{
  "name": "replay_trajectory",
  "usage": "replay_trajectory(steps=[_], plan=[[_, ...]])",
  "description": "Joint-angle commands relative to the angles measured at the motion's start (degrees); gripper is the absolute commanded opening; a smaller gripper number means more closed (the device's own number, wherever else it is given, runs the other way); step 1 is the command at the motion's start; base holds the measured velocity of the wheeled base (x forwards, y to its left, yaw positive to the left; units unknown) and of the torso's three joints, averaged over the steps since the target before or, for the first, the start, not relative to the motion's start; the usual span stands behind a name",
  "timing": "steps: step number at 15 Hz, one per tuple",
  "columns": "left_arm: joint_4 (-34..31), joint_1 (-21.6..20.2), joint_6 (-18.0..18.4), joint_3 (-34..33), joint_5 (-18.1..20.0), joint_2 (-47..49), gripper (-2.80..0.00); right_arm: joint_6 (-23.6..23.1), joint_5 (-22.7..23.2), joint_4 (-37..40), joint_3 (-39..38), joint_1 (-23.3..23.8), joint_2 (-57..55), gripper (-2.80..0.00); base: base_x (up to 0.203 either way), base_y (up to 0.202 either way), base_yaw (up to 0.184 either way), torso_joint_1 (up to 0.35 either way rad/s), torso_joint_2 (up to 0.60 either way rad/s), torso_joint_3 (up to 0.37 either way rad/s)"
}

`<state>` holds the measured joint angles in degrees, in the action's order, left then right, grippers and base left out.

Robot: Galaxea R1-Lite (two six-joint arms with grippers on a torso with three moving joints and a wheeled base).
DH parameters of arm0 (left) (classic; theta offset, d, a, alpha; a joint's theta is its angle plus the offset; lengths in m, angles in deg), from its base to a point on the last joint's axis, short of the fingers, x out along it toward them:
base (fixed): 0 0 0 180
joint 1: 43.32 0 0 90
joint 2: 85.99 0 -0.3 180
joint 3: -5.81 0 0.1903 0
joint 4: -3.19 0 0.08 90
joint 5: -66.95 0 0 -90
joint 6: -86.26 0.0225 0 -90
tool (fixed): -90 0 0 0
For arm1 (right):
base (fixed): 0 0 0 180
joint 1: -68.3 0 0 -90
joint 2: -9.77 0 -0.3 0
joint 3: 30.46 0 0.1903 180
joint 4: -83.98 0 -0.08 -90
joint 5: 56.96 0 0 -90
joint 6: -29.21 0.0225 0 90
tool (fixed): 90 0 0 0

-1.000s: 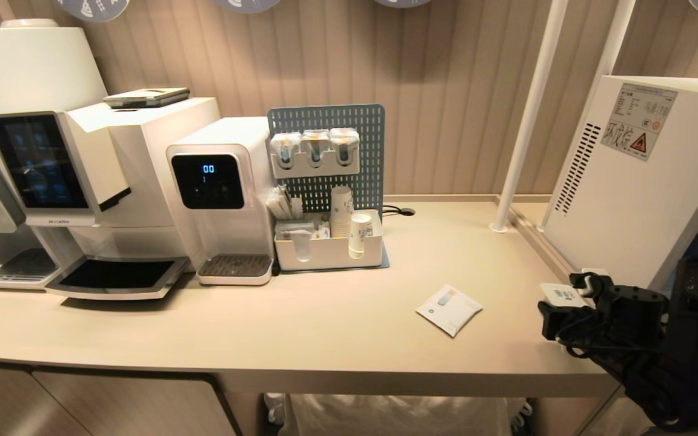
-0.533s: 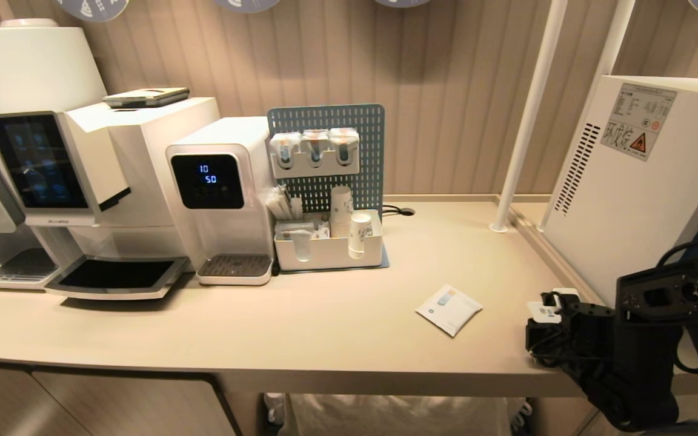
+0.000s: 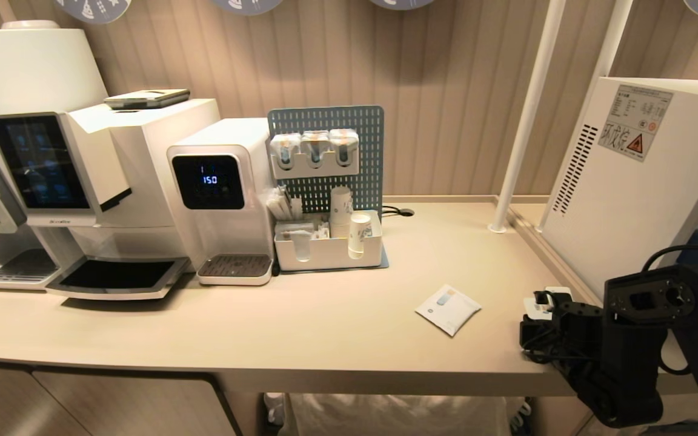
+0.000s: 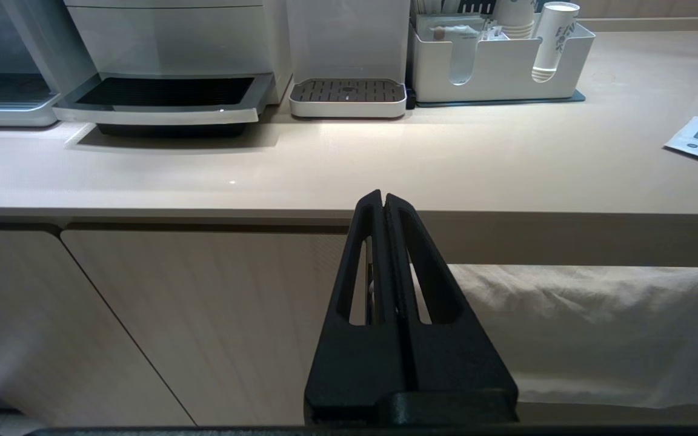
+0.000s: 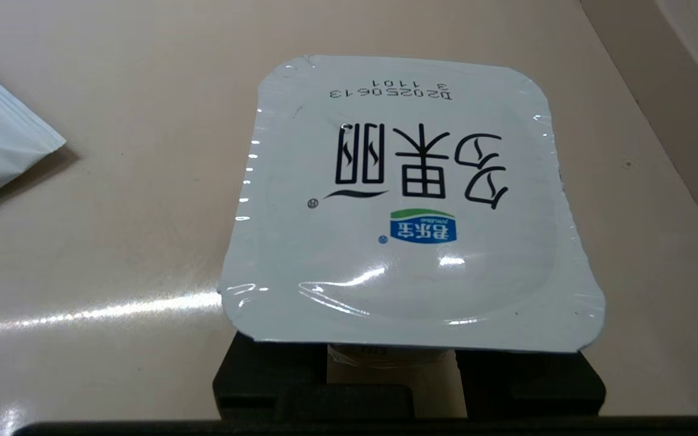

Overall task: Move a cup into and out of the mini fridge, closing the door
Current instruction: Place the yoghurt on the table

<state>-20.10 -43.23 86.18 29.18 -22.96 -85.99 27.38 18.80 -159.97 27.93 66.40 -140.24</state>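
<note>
The cup (image 5: 403, 200), a small white pot with a flat foil lid printed in black characters, sits between the fingers of my right gripper (image 5: 392, 369), which is shut on its body under the lid. In the head view the cup (image 3: 544, 301) is low over the counter's right end, beside the mini fridge (image 3: 634, 200), a white box showing its vented side and a warning label. The door is out of view. My left gripper (image 4: 383, 200) is shut and empty, parked below the counter's front edge.
A white sachet (image 3: 448, 309) lies on the counter left of the cup. An organiser with paper cups (image 3: 329, 248), a water dispenser (image 3: 222, 194) and a coffee machine (image 3: 100, 181) line the back. A white pole (image 3: 521, 121) stands by the fridge's raised ledge.
My right gripper has carried the cup slightly left and lower, away from the fridge's side, and the arm's wrist link has swung up into view. The left arm has not moved.
</note>
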Motion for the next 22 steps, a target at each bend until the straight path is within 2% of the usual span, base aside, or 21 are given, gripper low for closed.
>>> replay_trajectory(steps=[1,17,18,19,22], plan=[[0.0,0.0,0.0,0.0,0.0,0.0,-2.80,-0.4,-0.2,-0.3,0.9,0.1,-0.5,-2.80,0.000,0.000,0.000,0.000,0.00,0.000],[0.0,0.0,0.0,0.0,0.0,0.0,-2.80,-0.4,-0.6,-0.3,-3.2,0.0,2.0,-2.80,0.000,0.000,0.000,0.000,0.00,0.000],[0.0,0.0,0.0,0.0,0.0,0.0,-2.80,-1.1,-0.8,-0.3,-3.6,0.0,1.4,-2.28,0.000,0.000,0.000,0.000,0.00,0.000],[0.0,0.0,0.0,0.0,0.0,0.0,-2.80,-1.5,-0.9,-0.3,-3.3,0.0,1.2,0.00,0.000,0.000,0.000,0.000,0.00,0.000],[0.0,0.0,0.0,0.0,0.0,0.0,-2.80,-1.2,-0.8,-0.3,-3.1,0.0,1.6,0.00,0.000,0.000,0.000,0.000,0.00,0.000]])
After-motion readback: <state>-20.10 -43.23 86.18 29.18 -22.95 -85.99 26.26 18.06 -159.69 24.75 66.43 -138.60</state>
